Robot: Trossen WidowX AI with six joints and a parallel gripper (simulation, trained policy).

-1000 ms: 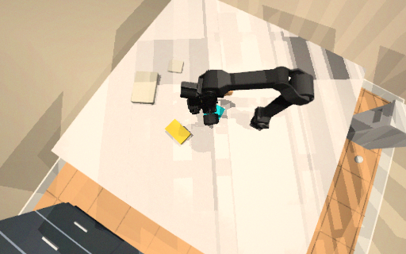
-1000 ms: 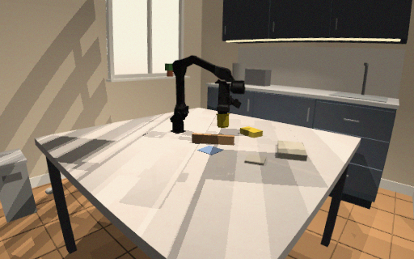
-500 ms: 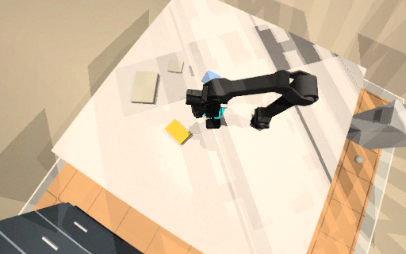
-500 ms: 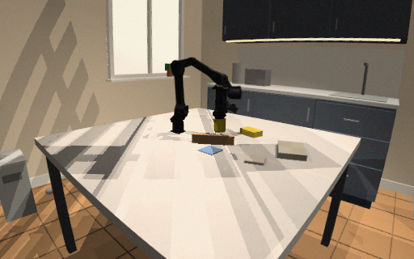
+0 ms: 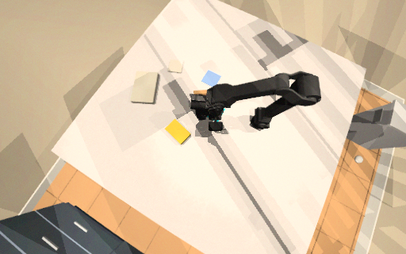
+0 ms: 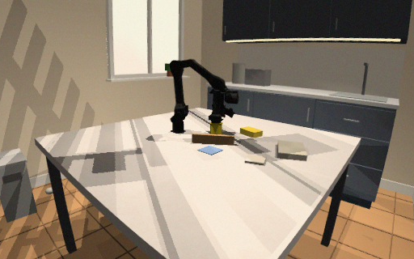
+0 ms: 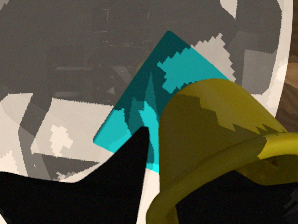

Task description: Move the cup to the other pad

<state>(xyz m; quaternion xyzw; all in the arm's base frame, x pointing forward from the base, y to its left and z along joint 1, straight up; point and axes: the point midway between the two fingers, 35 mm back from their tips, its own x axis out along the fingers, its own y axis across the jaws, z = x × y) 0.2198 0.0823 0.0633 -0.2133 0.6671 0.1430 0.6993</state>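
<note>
The yellow cup [image 6: 216,128] [image 7: 210,107] is upright or nearly so under the hand, its lower edge partly behind the wooden bar in the exterior view. My gripper [image 6: 216,122] is shut on the cup's wall, with one dark finger outside it and the other at its mouth. The cyan pad [image 5: 224,110] [image 7: 192,65] lies under and beside the cup in the wrist view. Whether the cup touches it I cannot tell. The blue pad [image 5: 211,78] [image 6: 210,150] lies bare beyond the wooden bar. The marbles are not visible, and the arm hides the cup in the top view.
A wooden bar [image 5: 200,92] [image 6: 213,139] stands between the cup and the blue pad. A yellow block [image 5: 177,132] [image 6: 251,131], a beige slab [image 5: 144,88] [image 6: 292,150] and a small beige tile [image 5: 175,66] [image 6: 255,159] lie on the table.
</note>
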